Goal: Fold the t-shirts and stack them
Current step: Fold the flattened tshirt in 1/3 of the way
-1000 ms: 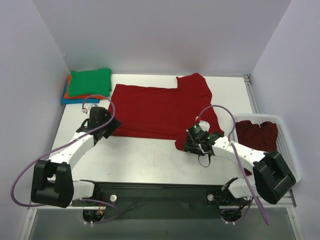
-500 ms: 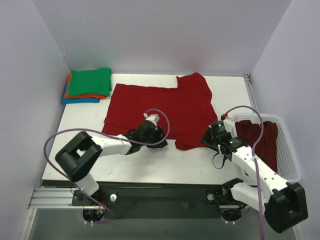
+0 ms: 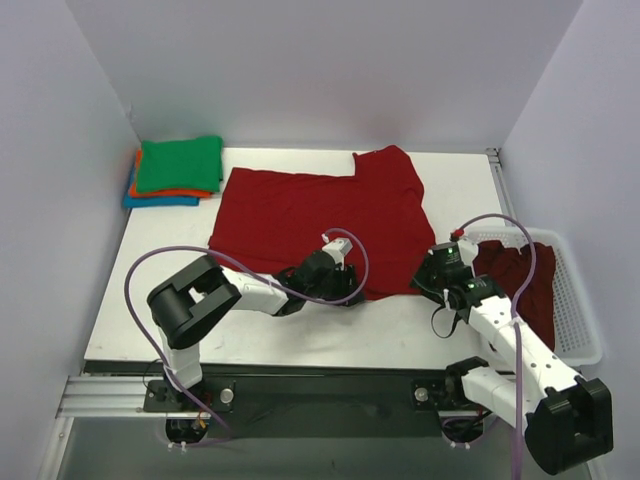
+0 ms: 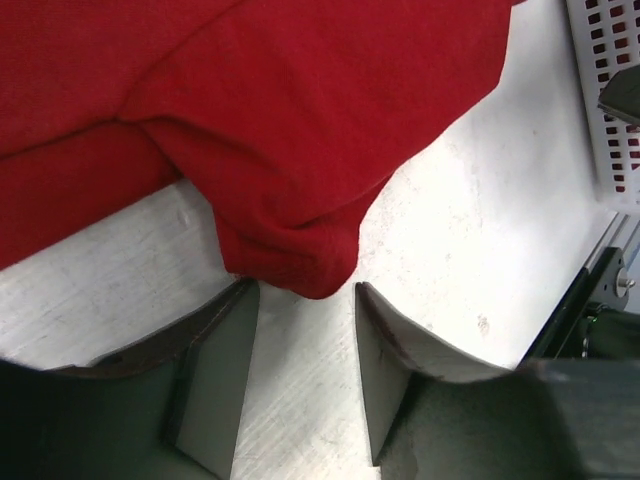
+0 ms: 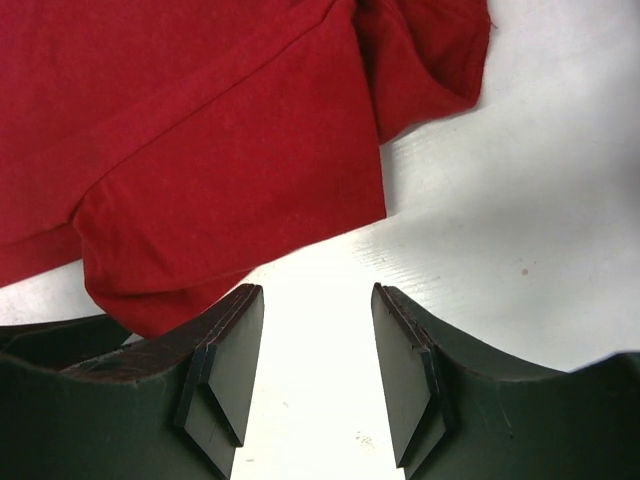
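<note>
A dark red t-shirt lies spread flat across the middle of the table. My left gripper sits low at its near hem, open. In the left wrist view a bunched fold of that t-shirt ends just ahead of my left gripper, with bare table between the fingers. My right gripper is open over bare table just right of the shirt's near right corner. In the right wrist view the shirt's edge lies ahead and left of my right gripper. Folded green, orange and blue t-shirts are stacked at the back left.
A white slotted basket stands at the right edge of the table with another dark red t-shirt crumpled inside; its wall shows in the left wrist view. Purple walls close in the back and both sides.
My left arm has swung from the shirt's left edge to its near hem by the middle, its jaws narrowing a little. My right gripper has moved right, off the shirt's near corner.
</note>
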